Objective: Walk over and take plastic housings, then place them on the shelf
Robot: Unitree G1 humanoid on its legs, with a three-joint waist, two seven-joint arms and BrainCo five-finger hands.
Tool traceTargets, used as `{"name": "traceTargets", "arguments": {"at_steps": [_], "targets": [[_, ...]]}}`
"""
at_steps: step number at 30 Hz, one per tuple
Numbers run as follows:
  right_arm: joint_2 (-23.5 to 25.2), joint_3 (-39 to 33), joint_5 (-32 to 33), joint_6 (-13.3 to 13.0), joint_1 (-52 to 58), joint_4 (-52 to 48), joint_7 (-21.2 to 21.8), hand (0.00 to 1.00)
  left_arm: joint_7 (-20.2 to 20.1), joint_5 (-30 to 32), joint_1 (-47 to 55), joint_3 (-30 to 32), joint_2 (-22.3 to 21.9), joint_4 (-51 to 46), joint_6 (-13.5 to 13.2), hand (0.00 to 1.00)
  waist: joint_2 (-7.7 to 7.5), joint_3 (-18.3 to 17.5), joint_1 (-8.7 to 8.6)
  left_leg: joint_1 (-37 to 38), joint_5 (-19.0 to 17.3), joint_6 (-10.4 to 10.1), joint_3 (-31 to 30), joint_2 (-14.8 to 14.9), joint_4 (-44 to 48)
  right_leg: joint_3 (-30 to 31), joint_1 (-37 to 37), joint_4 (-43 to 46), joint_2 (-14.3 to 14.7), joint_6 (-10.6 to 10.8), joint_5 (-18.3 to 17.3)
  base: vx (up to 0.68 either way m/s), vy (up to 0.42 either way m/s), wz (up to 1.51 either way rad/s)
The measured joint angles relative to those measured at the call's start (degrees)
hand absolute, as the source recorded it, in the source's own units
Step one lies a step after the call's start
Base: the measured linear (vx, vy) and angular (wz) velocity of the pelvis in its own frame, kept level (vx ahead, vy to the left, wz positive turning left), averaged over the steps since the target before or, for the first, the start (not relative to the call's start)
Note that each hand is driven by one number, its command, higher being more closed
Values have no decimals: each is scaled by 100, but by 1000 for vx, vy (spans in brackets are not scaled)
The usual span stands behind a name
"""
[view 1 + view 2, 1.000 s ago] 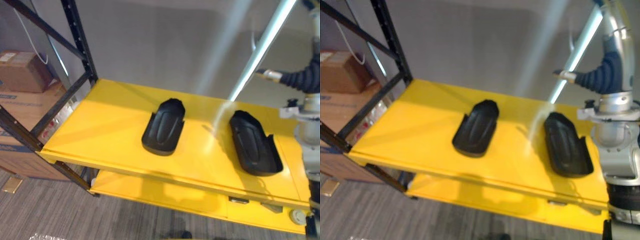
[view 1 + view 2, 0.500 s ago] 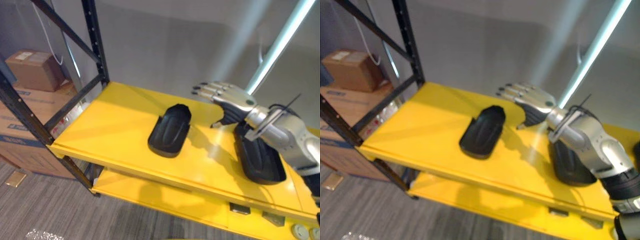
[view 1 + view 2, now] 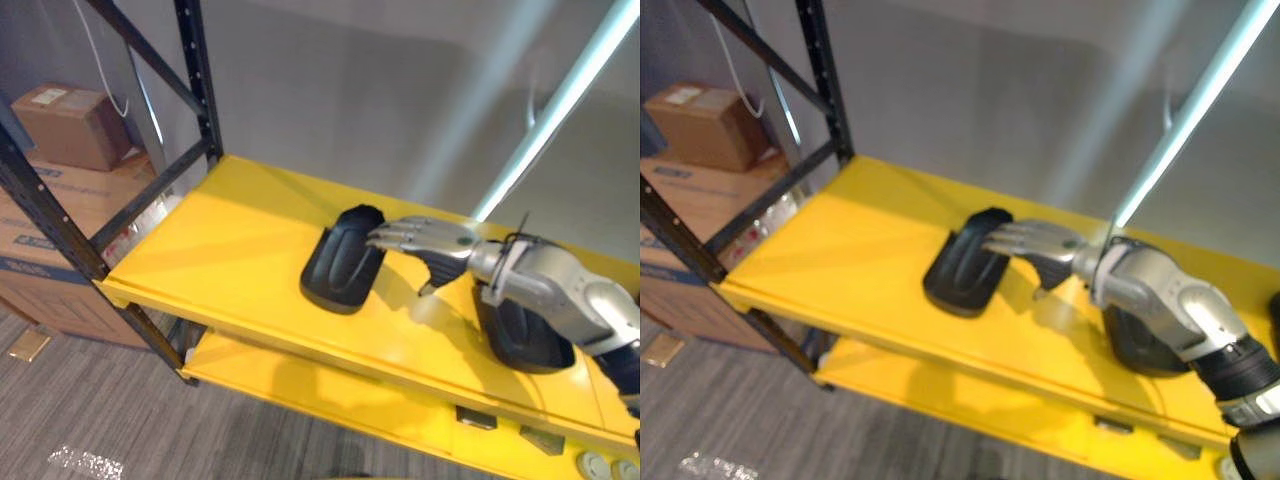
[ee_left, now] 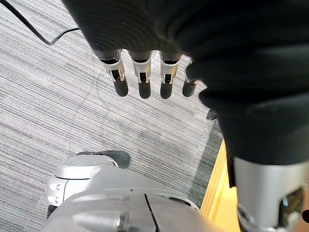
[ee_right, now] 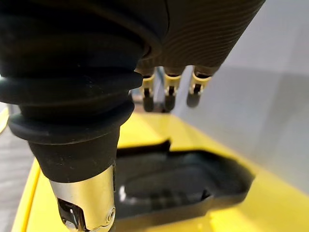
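Note:
Two black plastic housings lie on the yellow shelf (image 3: 215,240). The left housing (image 3: 338,270) lies hollow side up near the middle. My right arm partly covers the right housing (image 3: 520,335), which lies hollow side up. My right hand (image 3: 438,245) reaches in from the right, open, and its straight fingers (image 3: 1005,238) lie over the far end of the left housing. In the right wrist view the fingers (image 5: 167,94) hang above a black housing (image 5: 183,186). My left hand (image 4: 141,79) hangs open over the carpet.
Black shelf uprights (image 3: 198,85) and braces frame the left end of the shelf. Cardboard boxes (image 3: 58,125) stand beyond them. A second yellow shelf (image 3: 320,390) sits lower down. A grey wall backs the shelf, and a pale slanted bar (image 3: 560,100) crosses at the right.
My right hand has come down and moved left, from above the back of the shelf to the far end of the left housing. The housings have not moved.

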Motion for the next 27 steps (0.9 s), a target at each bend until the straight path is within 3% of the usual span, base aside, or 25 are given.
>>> {"name": "traceTargets", "arguments": {"at_steps": [5, 14, 27], "targets": [[-99, 312, 0, -229, -1, 292, 195, 0, -2, 1, -21, 0, 1, -28, 4, 0, 7, 99, 86, -6, 0, 0, -10, 1, 15, -9, 7, 0, -2, 0, 0, -6, 3, 0], [-127, 617, -215, -606, -4, 761, 171, 0, -3, -1, -21, -6, 0, -29, 21, 0, 35, 134, 185, -8, 0, 0, -11, 1, 20, -14, 7, -2, -1, 1, 0, 0, 0, 0], [-18, 693, -689, -795, 4, 1486, -348, 0, 1, -9, 13, -24, 46, -184, 18, 0, -58, 387, 279, -94, 54, -4, -296, -69, 53, -330, 73, -3, -66, 26, -17, -8, 10, 11]]}}
